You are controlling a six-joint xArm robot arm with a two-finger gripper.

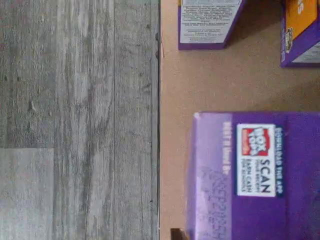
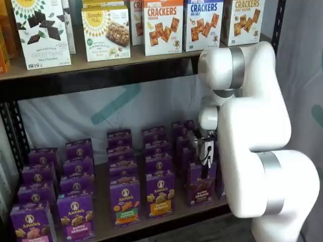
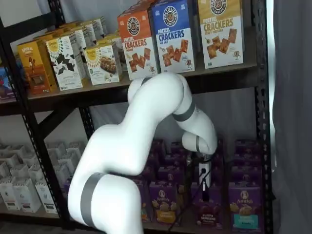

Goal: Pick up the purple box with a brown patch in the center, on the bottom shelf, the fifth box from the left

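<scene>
purple box point(image 2: 201, 185) under claw point(image 2: 207, 160)

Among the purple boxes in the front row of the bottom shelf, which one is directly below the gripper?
The purple box with the dark brown centre patch, directly under the gripper. Its neighbour has an orange band.

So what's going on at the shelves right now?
The white arm is reaching down to the bottom shelf, with its end effector lowered over the front purple box with the brown centre patch, next to the orange-banded box. In both shelf views the end effector reaches down beside that box, but whether the fingers have closed on it cannot be told. The box stands upright on the shelf, not lifted. The wrist view shows a purple box top close below.
</scene>
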